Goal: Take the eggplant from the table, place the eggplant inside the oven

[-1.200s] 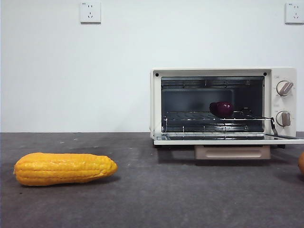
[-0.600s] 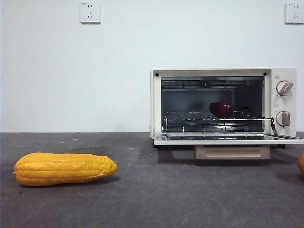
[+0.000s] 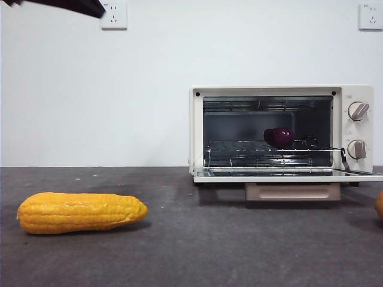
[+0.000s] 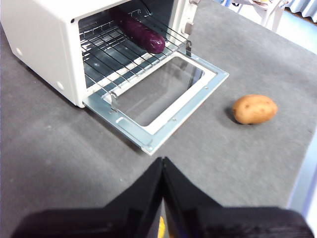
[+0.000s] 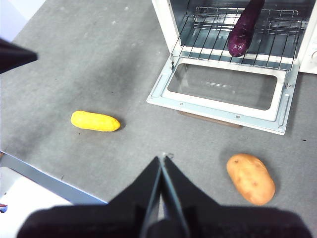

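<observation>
The dark-purple eggplant (image 3: 279, 137) lies on the wire rack inside the cream-white oven (image 3: 281, 89), whose glass door (image 3: 287, 174) hangs open and flat. From the wrist views the eggplant (image 4: 139, 32) (image 5: 242, 29) lies lengthwise on the rack, free of both grippers. My left gripper (image 4: 162, 162) is shut and empty, high over the table (image 3: 209, 239) to the left of the oven. My right gripper (image 5: 162, 159) is also shut and empty, high and well back from the oven (image 5: 168, 20). A black arm tip (image 3: 66, 6) shows in the front view's top left corner.
A yellow corn cob (image 3: 81, 211) (image 5: 95, 121) lies on the table left of the oven. A brown potato (image 4: 254, 109) (image 5: 250, 178) sits in front of the open door, to its right. The table's edge (image 5: 44, 176) runs below the corn in the right wrist view.
A black arm tip has come into the top left corner of the front view. The eggplant, oven and corn have not moved.
</observation>
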Robot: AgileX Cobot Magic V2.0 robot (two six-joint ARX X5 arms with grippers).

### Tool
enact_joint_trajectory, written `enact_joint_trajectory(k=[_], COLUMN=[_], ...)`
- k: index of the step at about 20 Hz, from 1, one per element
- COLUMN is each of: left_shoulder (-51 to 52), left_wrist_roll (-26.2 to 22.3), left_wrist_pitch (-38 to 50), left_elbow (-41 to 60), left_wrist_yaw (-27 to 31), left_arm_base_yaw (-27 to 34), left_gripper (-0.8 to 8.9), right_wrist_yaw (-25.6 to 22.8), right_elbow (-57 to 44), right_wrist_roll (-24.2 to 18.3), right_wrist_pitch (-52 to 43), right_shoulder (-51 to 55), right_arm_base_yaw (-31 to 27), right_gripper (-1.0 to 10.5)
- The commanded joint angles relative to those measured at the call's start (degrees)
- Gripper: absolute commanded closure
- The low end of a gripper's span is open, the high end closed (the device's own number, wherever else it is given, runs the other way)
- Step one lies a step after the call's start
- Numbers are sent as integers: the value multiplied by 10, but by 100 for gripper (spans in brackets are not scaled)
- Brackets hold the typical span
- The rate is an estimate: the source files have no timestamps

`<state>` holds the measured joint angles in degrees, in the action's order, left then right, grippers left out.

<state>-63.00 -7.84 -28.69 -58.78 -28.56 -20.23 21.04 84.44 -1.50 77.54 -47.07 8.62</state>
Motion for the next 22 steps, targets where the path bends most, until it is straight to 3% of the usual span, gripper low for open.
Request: enact_joint_trajectory(k=[1,4,12,18,22], left_shoulder=[-40,-124,-338,-429,-468], left_wrist_roll=[7,17,66,125,139], left_wrist_pitch=[38,94,250,335,365], left_elbow=[2,2,2,2,2], left_wrist_yaw=[1,0,0,-1,-4], left_arm_base_yaw=[-1,-7,-28,-37,-49], left_gripper=[819,819,819,820,820], right_wrist_yaw=[5,35,37,37,37], right_elbow=[0,0,0,0,0], right_wrist_roll=[-5,-5,-5,-16,-19], right_wrist_pitch=[12,12,13,13,12], right_shoulder=[1,1,1,1,1], right_arm_base_yaw=[1,1,1,1,1], right_gripper=[959,959,959,959,959])
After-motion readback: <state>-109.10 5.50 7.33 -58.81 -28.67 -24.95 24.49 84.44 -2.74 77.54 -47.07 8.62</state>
